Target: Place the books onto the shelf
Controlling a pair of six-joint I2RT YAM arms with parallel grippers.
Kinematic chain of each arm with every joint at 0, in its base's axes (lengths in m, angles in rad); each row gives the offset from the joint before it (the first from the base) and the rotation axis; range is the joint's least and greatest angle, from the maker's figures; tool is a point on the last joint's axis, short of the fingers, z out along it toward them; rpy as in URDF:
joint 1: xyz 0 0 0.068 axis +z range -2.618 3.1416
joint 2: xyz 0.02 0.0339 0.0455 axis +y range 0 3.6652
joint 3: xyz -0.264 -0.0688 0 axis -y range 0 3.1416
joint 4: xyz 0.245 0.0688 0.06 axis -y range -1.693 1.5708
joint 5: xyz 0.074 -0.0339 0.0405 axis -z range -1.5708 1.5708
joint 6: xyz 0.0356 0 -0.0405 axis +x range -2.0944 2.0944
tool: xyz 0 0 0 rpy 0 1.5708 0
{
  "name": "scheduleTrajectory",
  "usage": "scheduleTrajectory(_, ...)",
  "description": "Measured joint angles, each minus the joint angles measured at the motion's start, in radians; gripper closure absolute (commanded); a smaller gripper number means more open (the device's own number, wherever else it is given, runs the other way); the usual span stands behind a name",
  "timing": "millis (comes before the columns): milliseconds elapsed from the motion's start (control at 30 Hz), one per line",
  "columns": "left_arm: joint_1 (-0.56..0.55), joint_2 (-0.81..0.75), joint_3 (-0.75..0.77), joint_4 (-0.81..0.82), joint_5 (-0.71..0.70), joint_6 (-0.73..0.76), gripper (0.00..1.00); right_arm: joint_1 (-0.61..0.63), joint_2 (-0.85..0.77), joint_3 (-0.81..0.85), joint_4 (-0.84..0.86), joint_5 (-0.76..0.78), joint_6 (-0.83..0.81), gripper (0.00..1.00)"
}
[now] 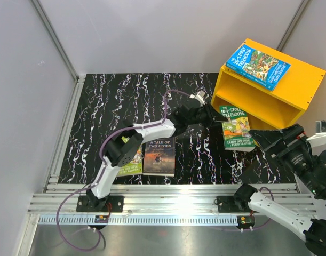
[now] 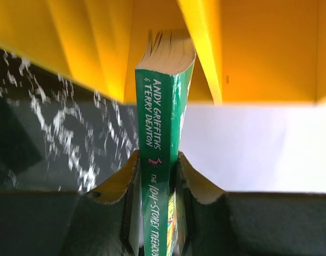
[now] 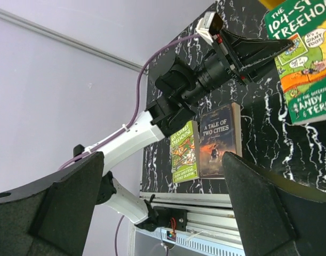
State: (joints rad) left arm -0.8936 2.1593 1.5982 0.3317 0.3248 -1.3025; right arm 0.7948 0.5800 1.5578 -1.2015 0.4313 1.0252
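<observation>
The left arm (image 1: 146, 130) rises from its base at the near edge of the tabletop (image 1: 98, 106), bends at the elbow over the near left part, and stretches low toward the far right corner. The left gripper (image 1: 212, 116) is clamped on the spine of a green book (image 2: 163, 122). The right arm (image 1: 304, 160) loops out past the right edge and folds back inward. The right gripper (image 3: 163, 170) hangs near that edge, pointing left, its fingers (image 3: 56, 208) spread wide and holding nothing.

Black marbled table (image 1: 98, 117) — yellow shelf (image 1: 304, 80), brown book (image 1: 159, 156), green book (image 1: 133, 165) on it.
</observation>
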Motion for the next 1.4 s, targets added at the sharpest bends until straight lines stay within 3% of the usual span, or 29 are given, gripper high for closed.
scheduleTrajectory(200, -0.015, 0.103, 0.021, 0.042, -0.183, -0.168, 1.0, 0.0, -0.011, 0.027, -0.051, 0.031, 0.0, 0.0)
scheduleTrajectory(400, -0.035, 0.23, 0.14, 0.022, -0.368, -0.242, 1.0, 0.0, -0.011, 0.056, -0.076, 0.042, -0.008, 0.0)
scheduleTrajectory(767, -0.092, 0.298, 0.467, -0.352, -0.686, -0.298, 0.99, 0.0, -0.021, 0.023, -0.069, 0.04, -0.019, 0.0)
scheduleTrajectory(833, -0.097, 0.298, 0.505, -0.442, -0.707, -0.332, 0.86, 0.0, -0.021, 0.01, -0.068, 0.038, -0.018, 0.0)
scheduleTrajectory(933, -0.1, 0.302, 0.535, -0.577, -0.715, -0.369, 0.56, 0.0, -0.021, -0.006, -0.068, 0.037, -0.018, 0.0)
scheduleTrajectory(1033, -0.099, 0.319, 0.541, -0.649, -0.71, -0.397, 0.32, 0.0, -0.025, -0.021, -0.067, 0.037, -0.018, 0.0)
scheduleTrajectory(1133, -0.099, 0.343, 0.536, -0.687, -0.697, -0.423, 0.23, 0.0, -0.033, -0.035, -0.068, 0.034, -0.014, 0.0)
scheduleTrajectory(1400, -0.097, 0.376, 0.562, -0.729, -0.686, -0.486, 0.19, 0.0, -0.053, -0.06, -0.069, 0.026, 0.008, 0.0)
